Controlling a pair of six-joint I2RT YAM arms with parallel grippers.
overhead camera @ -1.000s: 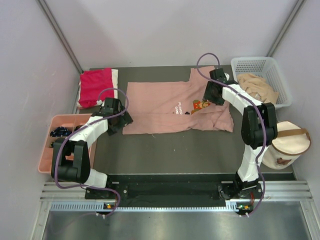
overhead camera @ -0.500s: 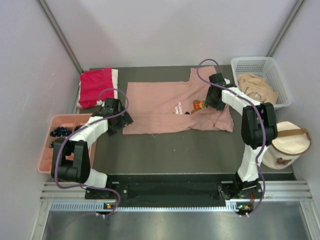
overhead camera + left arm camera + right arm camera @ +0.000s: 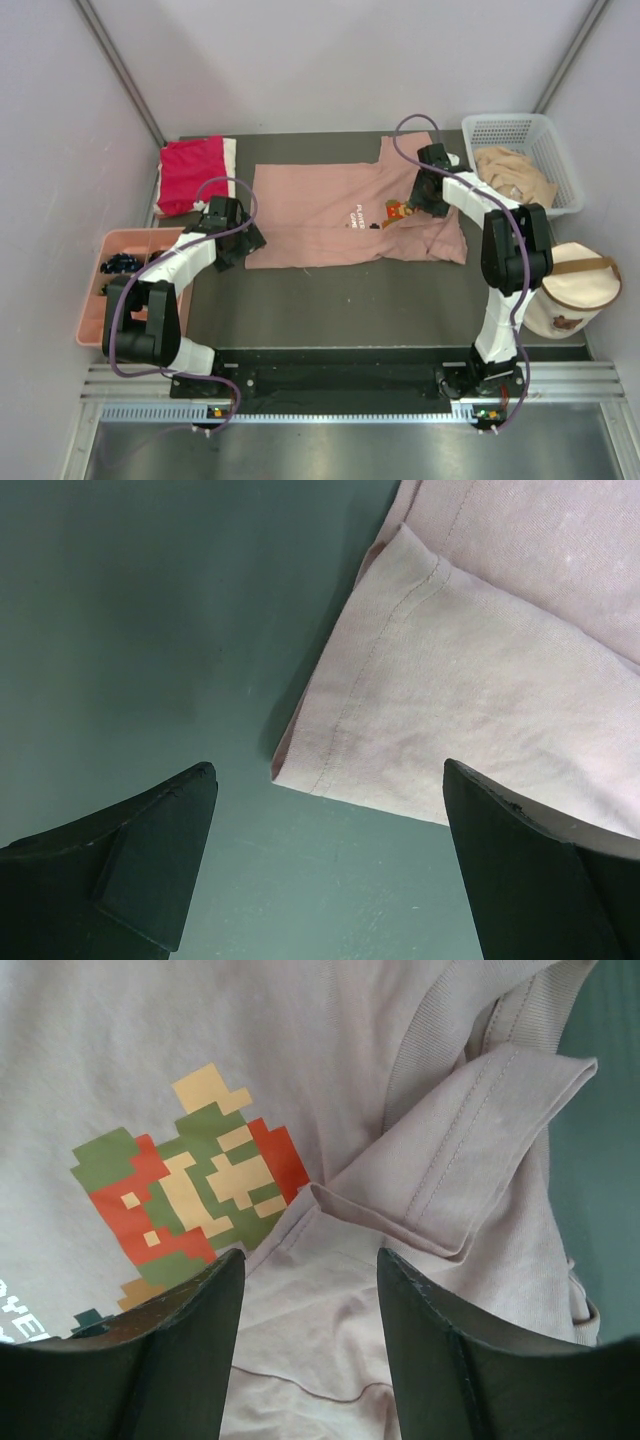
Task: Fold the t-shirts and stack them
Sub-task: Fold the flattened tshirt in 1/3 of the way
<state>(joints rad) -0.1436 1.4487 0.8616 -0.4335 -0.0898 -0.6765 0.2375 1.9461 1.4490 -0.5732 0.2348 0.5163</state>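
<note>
The table [image 3: 330, 290] carried the dusty-pink t-shirt [image 3: 320, 215] spread flat across its middle, print side up, w/ creases at the sleeve end. All places below are relative to that shirt. Beyond its hem-end far corner sat the red t-shirt [image 3: 190, 172] w/ a white one [image 3: 231, 160] showing under it. Beyond the sleeve end, the tan t-shirt [image 3: 512, 172] lay in the basket [image 3: 560, 150]. The cream bag [image 3: 580, 285] stood nearer the arms on that same side.

The left tool [image 3: 328, 770] hung over the shirt's near hem-end corner, jaws spread fully, nothing gripped. One finger was over cloth, the other over bare table. Risk: if it dropped there it would prob. nip only the stitched edge, and a thin hem pinch could slip out mid-lift.

The right tool [image 3: 310, 1255] sat low beside the pixel print [image 3: 190, 1200], jaws partly spread, straddling a raised tuck by the folded-over sleeve [image 3: 480, 1150]; it was pinching nothing as far as the wrist view showed. Risk: several layers were bunched there, so closing might grab sleeve plus body together and drag the whole shirt, not turn one edge. The existing creases could also get locked into the fold. W/ the 2 tools at opposite ends, uneven lifting would skew the fold line, giving a lopsided piece for the stack.
</note>
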